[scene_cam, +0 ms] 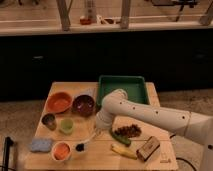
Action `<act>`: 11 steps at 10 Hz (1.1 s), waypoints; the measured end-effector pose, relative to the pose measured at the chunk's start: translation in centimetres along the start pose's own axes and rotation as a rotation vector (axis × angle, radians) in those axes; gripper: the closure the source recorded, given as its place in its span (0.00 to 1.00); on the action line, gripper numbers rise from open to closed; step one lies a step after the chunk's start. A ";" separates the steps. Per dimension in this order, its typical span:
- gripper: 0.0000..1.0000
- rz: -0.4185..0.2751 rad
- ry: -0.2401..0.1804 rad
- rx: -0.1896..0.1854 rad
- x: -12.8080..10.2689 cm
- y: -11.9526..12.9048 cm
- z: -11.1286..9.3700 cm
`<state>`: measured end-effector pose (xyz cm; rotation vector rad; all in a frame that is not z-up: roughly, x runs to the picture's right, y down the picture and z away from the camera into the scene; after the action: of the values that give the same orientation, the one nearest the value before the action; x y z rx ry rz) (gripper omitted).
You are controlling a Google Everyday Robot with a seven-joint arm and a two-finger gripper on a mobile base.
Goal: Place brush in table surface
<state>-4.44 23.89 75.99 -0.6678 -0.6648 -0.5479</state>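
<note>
1. The gripper [101, 128] hangs low over the table surface [100, 157], just left of the cucumber [120, 137].
2. The brush [87, 140] slants away from it, with the handle end at the gripper and the black head beside the orange cup [61, 150].
3. Whether the gripper has hold of the brush, I cannot tell.
4. The brush looks down at the wood, so letting go and lifting clear seem to remain.

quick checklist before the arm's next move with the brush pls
1. gripper above the light tan wooden plank tabletop, front middle: ok
2. slim white-handled brush with round black bristle head slants down-left from the gripper: ok
3. bristle head touching the tabletop: cannot tell
4. bristle head apart from the small orange cup: cannot tell
5. brush apart from the long green cucumber: ok
6. gripper holding the brush: cannot tell
</note>
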 end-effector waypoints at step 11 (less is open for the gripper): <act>0.20 -0.011 -0.017 -0.026 0.3 -0.1 1.1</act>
<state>-4.74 24.55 76.91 -0.6937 -0.6785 -0.5622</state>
